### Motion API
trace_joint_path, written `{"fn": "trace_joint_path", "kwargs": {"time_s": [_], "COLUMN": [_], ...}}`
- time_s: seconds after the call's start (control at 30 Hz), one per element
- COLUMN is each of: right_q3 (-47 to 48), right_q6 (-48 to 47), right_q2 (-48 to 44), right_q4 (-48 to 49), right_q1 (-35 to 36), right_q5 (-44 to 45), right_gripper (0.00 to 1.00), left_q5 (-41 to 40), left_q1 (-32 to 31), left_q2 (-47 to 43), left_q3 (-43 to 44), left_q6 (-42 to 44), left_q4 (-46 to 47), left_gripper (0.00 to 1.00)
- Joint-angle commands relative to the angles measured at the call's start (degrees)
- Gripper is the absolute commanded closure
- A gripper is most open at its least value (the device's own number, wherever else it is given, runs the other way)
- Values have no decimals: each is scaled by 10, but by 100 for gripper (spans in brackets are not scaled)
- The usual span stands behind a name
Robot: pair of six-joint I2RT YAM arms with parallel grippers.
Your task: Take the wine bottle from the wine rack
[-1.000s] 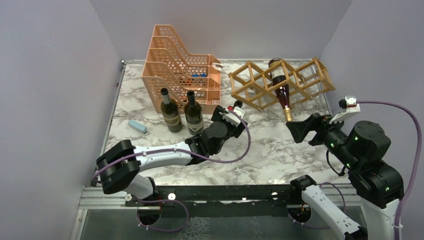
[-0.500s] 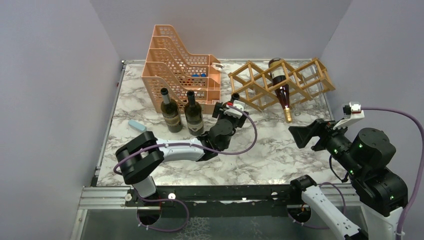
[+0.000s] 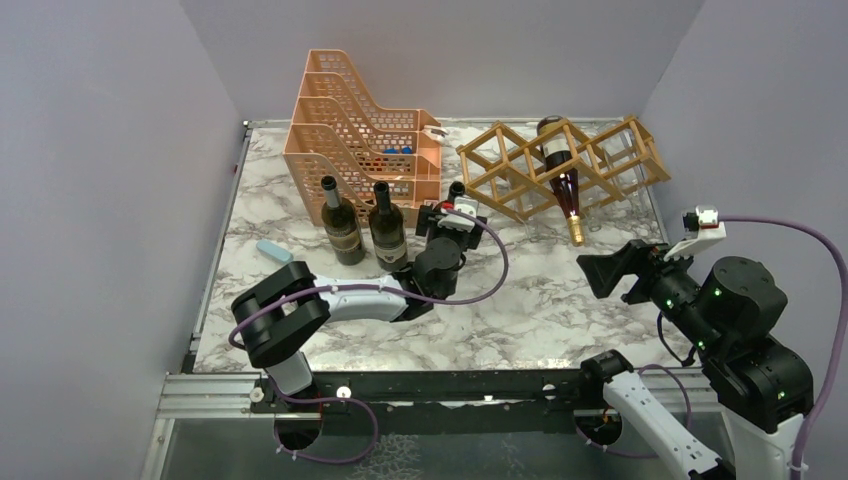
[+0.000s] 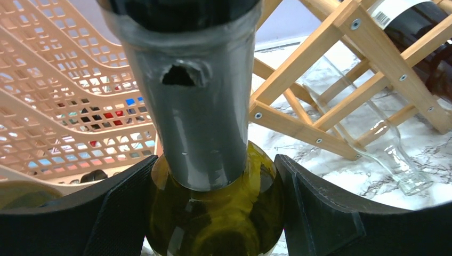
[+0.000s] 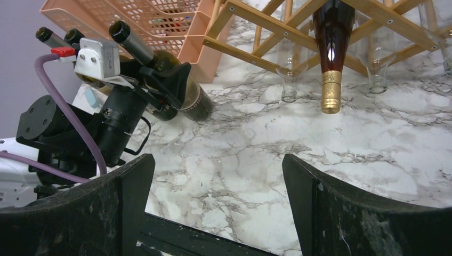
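Bottle (image 4: 213, 213) — olive glass, grey foil — beside slatted wooden rack (image 4: 298, 132)

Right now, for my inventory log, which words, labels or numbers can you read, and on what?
None legible.
Racked wine bottle, white barcode label: digits too small.
Its gold foil: mark blurred.
Two standing bottles, labels: too small.
Held green bottle: nothing readable.
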Motion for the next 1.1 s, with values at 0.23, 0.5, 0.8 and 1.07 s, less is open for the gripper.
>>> {"fn": "trace_joint_path", "kwargs": {"time_s": [0.23,0.5,0.8,1.07], "right_q3": [-12,-15,-28,-36], "right_q6": [7,7,9,12], "right_q2": [-5,0,7,9], "right_q4": [5,15,30,36], "right_q1": [2,2,2,2], "right_q5": [0,-5,-18,-23], "right_gripper": [8,7,7,8], "left_q5": [-30,-34,-28,19], "left_q1": [6,5,5,5], "left_q2": [-6,-26,-67,-151], "left_q3": [-30,-45,-38,10], "left_q6": [-41,-66,-67,-100], "left_q4": [55,21,-40,-148], "left_gripper": [44,12,1,1]}}
